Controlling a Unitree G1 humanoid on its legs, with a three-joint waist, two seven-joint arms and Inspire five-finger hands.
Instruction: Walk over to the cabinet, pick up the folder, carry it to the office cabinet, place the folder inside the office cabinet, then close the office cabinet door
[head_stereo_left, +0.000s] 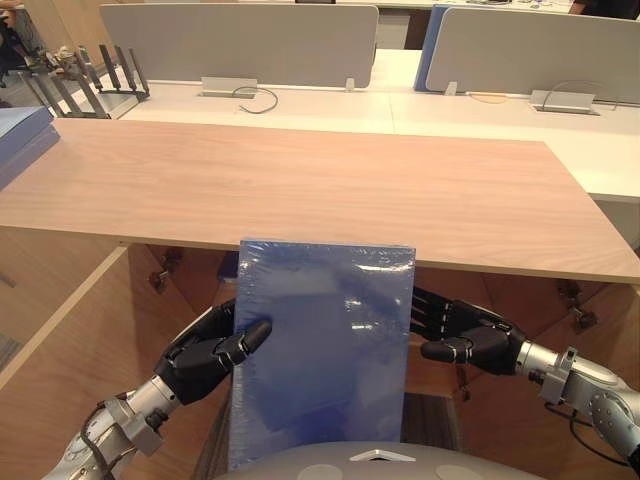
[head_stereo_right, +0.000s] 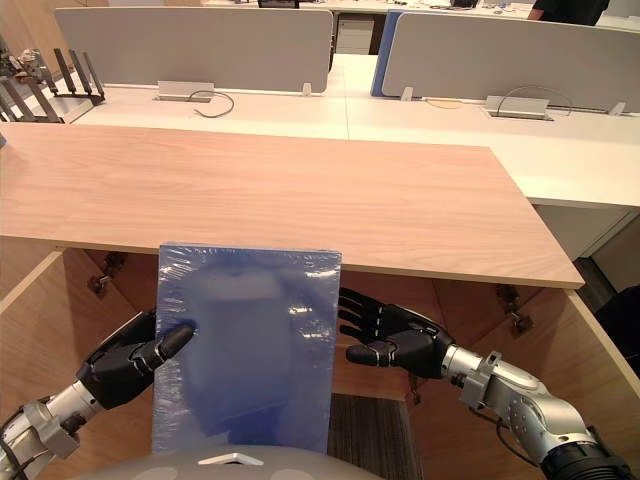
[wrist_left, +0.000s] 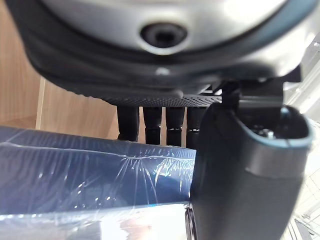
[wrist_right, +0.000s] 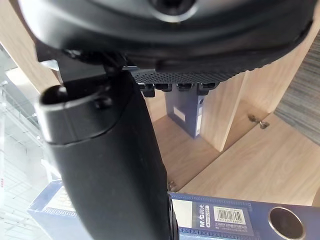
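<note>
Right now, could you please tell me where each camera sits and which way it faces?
Left eye view: on the head, looking down at the folder before the cabinet; left hand and right hand show.
Right eye view: beside it, same scene and hands.
Left wrist view: left wrist, along its hand onto the folder.
Right wrist view: right wrist, past its thumb into the cabinet.
All four show the folder.

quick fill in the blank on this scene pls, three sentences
1. The folder is ___ in colour.
2. The left hand lays its ___ on the folder's front.
3. The right hand is near the folder's ___ edge with straight fingers.

Missing words: blue; thumb; right.
</note>
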